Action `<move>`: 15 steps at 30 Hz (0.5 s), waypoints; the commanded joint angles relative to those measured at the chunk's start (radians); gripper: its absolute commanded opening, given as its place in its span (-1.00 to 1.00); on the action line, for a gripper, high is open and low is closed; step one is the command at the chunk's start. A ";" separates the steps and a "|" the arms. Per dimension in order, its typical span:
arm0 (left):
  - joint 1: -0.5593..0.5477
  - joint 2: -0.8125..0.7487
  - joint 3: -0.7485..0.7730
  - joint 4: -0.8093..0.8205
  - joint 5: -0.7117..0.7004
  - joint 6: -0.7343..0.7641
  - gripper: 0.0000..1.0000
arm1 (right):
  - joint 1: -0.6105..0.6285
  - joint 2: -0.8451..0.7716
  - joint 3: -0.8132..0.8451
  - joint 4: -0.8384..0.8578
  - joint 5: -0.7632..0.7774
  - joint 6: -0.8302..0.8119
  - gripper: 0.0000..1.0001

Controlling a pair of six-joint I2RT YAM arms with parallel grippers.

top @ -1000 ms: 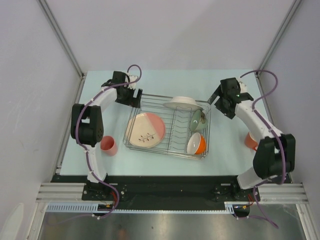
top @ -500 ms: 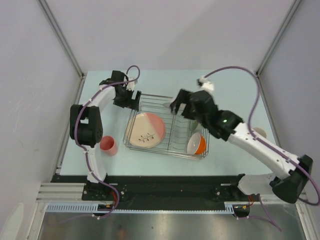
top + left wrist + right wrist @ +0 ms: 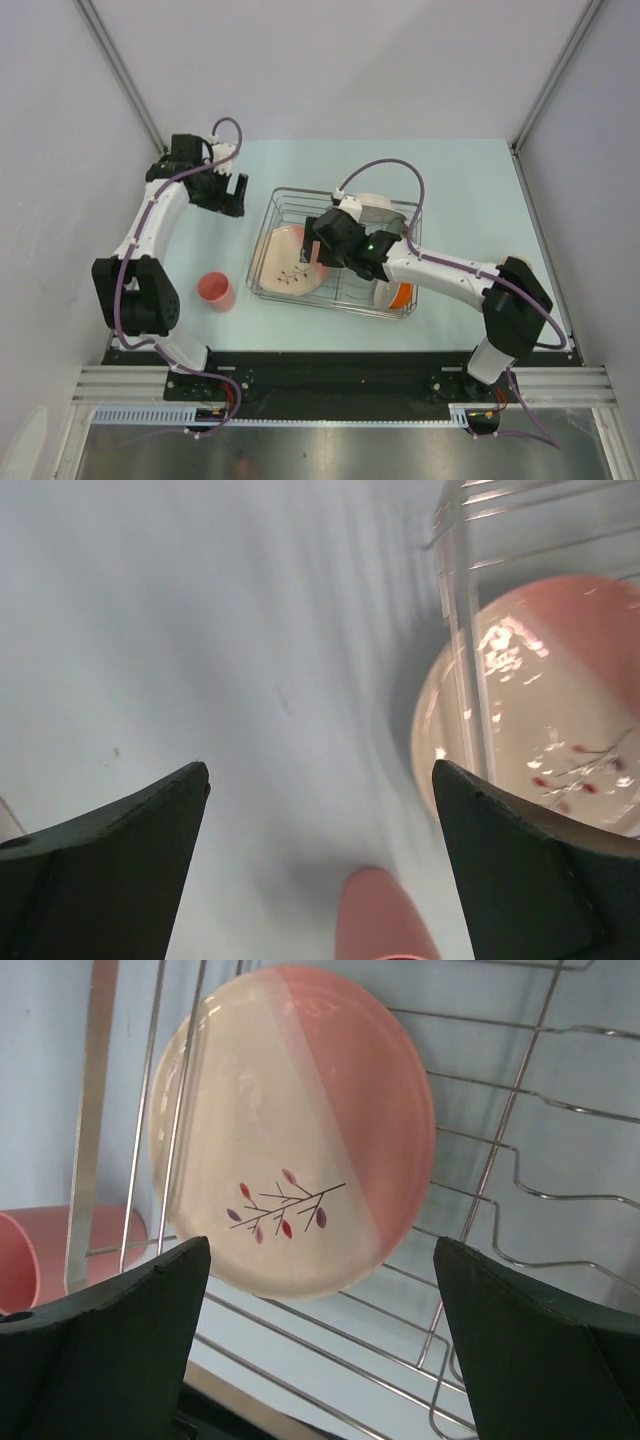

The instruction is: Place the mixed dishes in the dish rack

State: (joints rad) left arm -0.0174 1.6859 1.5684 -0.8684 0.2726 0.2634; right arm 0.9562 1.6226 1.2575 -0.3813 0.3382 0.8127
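Coral-pink cup [image 3: 215, 291] is one of two dishes seen from above outside the dish rack [image 3: 320, 301]: it stands on the counter [image 3: 450, 180], apparently upright, just left of the rack's near-left corner. It lies on the near side of the left end effector [image 3: 229, 193], which hovers beside the rack's far-left corner with its fingers spread wide and nothing between them. That arm bends out to the left and looks the nearer for the cup. The right arm stretches across the rack, its right end effector [image 3: 318, 250] over the pink-and-white plate [image 3: 283, 268] lying inside. In the left wrist view, both dark fingers stand far apart over bare counter. The cup [image 3: 385, 920] shows blurred at the bottom edge between them, with the plate and rack wires off to the right, so the reach is probably back toward the base and down. In the right wrist view, the fingers gape equally wide and hold nothing. The plate [image 3: 300, 1130] rests tilted against the wires directly ahead, and the cup [image 3: 35, 1255] shows beyond the rack's side at lower left.
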 commanded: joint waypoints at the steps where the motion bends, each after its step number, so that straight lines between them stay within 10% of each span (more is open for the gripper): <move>1: 0.014 -0.041 -0.249 0.112 -0.218 0.175 0.99 | 0.003 0.063 0.003 0.093 -0.037 0.060 1.00; 15: 0.005 0.023 -0.487 0.262 -0.217 0.227 1.00 | 0.016 0.180 0.003 0.073 -0.015 0.129 1.00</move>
State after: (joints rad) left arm -0.0044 1.7077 1.0546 -0.6605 0.0441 0.4721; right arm 0.9619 1.8076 1.2568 -0.3031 0.2752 0.9123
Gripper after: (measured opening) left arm 0.996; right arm 0.995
